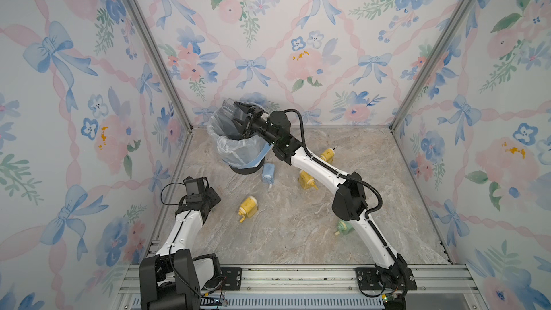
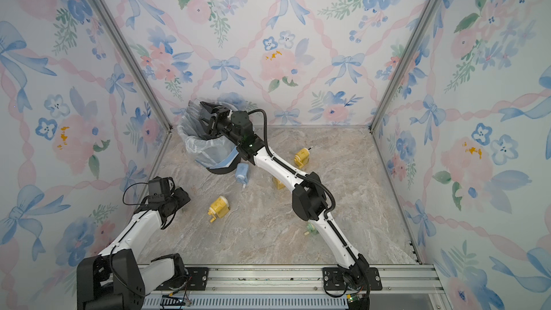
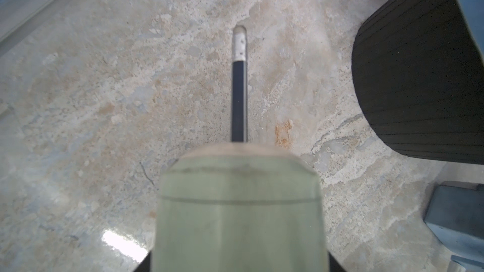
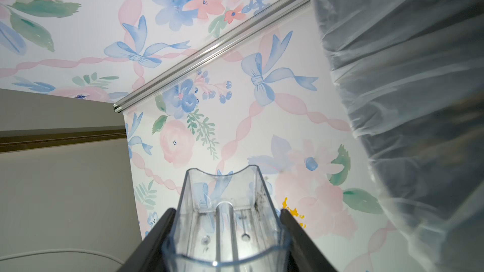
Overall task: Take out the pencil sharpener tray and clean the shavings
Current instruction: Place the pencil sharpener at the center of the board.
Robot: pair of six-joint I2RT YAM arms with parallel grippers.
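Gripping clear tray (image 4: pixel 225 231) above lined bin (image 1: pixel 238 153), right claw (image 1: pixel 237 113); left claw (image 1: pixel 212 197) clamps green sharpener (image 3: pixel 238 205).

Clear tray (image 4: pixel 225 218); pale-green sharpener (image 3: pixel 238 213); floral walls (image 1: pixel 268 40) w/ bows; marbled table (image 1: pixel 298 222).

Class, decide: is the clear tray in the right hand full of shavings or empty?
Empty, nearly: the right wrist view shows wallpaper through the tray, gripped by the right hand, with only dark smudges inside.
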